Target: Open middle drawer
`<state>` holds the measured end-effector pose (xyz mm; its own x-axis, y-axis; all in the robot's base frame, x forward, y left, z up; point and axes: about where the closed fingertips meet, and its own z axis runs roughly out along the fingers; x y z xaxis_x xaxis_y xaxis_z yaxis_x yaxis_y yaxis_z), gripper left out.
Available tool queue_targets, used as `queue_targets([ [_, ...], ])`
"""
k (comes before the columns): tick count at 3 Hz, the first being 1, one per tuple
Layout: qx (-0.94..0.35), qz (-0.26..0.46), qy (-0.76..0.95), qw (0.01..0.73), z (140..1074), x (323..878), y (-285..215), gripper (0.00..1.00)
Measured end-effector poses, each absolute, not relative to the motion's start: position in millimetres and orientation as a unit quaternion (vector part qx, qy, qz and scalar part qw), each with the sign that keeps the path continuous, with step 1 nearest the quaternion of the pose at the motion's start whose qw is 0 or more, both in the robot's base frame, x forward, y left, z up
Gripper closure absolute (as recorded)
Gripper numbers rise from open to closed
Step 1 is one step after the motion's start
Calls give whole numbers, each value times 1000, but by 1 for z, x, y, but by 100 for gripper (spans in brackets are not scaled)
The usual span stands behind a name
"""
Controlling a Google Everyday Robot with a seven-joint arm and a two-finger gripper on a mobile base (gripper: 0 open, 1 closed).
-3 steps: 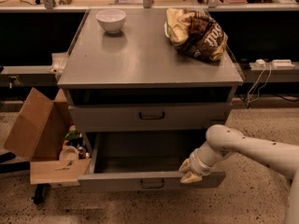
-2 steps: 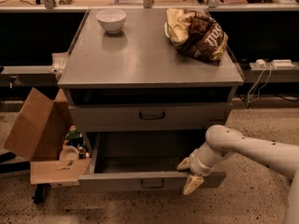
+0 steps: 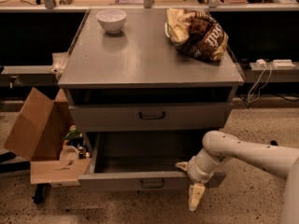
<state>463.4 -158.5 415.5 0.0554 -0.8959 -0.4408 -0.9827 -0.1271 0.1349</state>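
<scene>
The middle drawer (image 3: pixel 140 181) is a wide grey metal drawer with a small black centre handle (image 3: pixel 153 183). It stands pulled well out of the grey cabinet (image 3: pixel 149 59), and its inside shows bare. My gripper (image 3: pixel 188 184) is at the right end of the drawer's front panel. One pale finger (image 3: pixel 196 200) hangs down in front of the panel. The other finger (image 3: pixel 181 165) sits at the panel's top edge. The fingers are spread apart and hold nothing.
The drawer above (image 3: pixel 150 116) is shut. A white bowl (image 3: pixel 111 20) and a crumpled chip bag (image 3: pixel 198 34) sit on the cabinet top. An open cardboard box (image 3: pixel 39 134) with small items stands on the floor at the left. Cables and a power strip (image 3: pixel 275 63) lie at the right.
The gripper's lower finger has swung down in front of the drawer's front panel, and the fingers have spread. The drawer has stayed pulled out.
</scene>
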Motion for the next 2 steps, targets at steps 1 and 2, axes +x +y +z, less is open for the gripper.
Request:
queue_targets([
  [1,-721,230,647,94,410,440,-163,22],
  [2,-722,230,645,97,414,436,-164,45],
])
